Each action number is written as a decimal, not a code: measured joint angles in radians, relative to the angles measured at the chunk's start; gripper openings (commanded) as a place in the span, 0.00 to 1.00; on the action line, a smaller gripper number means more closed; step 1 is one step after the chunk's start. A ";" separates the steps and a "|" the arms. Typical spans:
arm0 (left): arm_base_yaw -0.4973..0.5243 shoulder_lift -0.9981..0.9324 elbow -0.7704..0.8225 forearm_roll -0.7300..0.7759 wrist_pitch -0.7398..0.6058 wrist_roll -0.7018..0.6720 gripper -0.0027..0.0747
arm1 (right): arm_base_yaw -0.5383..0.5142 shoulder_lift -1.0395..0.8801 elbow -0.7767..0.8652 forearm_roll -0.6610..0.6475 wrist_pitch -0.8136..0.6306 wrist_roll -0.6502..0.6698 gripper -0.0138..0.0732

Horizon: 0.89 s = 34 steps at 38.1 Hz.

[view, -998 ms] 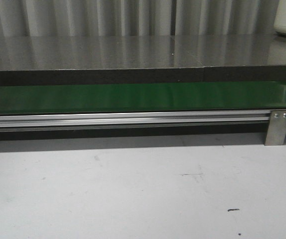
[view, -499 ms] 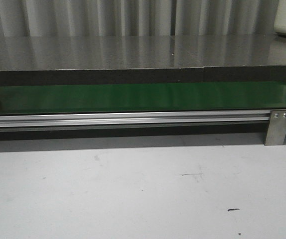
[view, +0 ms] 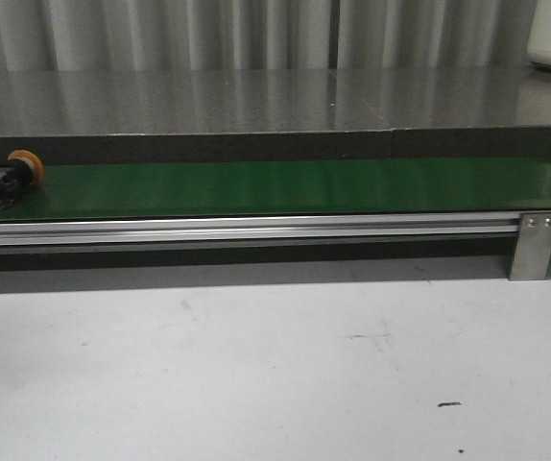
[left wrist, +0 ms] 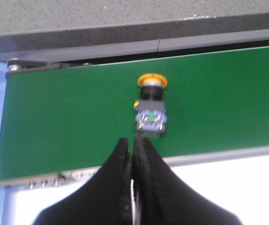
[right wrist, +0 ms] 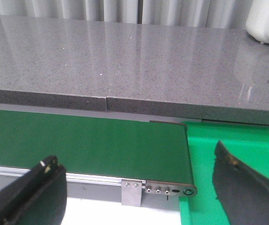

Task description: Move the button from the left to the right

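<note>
Green belt [view: 285, 187] carries your button [view: 7, 179] lying on its side at the far left; your left gripper [left wrist: 133, 143] waits clenched just beside it, your right gripper [right wrist: 139, 180] spread wide to receive.

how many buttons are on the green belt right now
1. The button lies on its side at the far left end of the green belt, orange-yellow cap pointing away from the left gripper. No other shows in any view.
</note>
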<state>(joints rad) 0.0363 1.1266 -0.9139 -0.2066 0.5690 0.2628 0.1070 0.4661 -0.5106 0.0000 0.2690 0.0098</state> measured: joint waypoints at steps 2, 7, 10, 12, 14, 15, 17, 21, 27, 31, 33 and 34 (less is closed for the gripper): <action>0.000 -0.066 0.072 0.000 -0.032 0.000 0.01 | 0.000 0.000 0.000 0.000 0.000 0.000 0.90; 0.000 -0.248 0.241 0.000 -0.107 0.000 0.01 | 0.000 0.000 0.000 0.000 0.000 0.000 0.90; 0.000 -0.376 0.323 0.000 -0.125 0.000 0.01 | 0.000 0.000 0.000 0.000 0.000 0.000 0.90; 0.000 -0.462 0.367 0.000 -0.130 0.000 0.01 | 0.000 0.000 0.000 0.000 0.000 0.000 0.90; 0.000 -0.550 0.406 -0.006 -0.131 0.000 0.01 | 0.000 0.000 0.000 0.000 0.000 0.000 0.90; 0.000 -0.600 0.421 -0.008 -0.132 0.000 0.01 | 0.000 0.000 0.000 0.000 0.000 0.000 0.90; 0.000 -0.682 0.460 -0.011 -0.134 0.000 0.01 | 0.000 0.000 0.000 0.000 0.000 0.000 0.90; 0.000 -0.834 0.521 -0.013 -0.134 0.000 0.01 | 0.000 0.000 0.000 0.000 0.000 0.000 0.90; 0.000 -1.028 0.586 -0.017 -0.134 0.000 0.01 | 0.000 0.000 0.000 0.000 0.000 0.000 0.90; 0.000 -1.095 0.605 -0.018 -0.138 0.000 0.01 | 0.000 0.000 0.000 0.000 0.000 0.000 0.90; 0.000 -1.111 0.609 -0.018 -0.138 0.000 0.01 | 0.000 0.000 0.000 0.000 0.000 0.000 0.90; 0.000 -1.113 0.609 -0.018 -0.138 0.000 0.01 | 0.000 0.000 0.000 0.000 0.000 0.000 0.90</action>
<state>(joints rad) 0.0363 0.0140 -0.3044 -0.2248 0.4310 0.2628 0.1070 0.4661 -0.5106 0.0000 0.2690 0.0098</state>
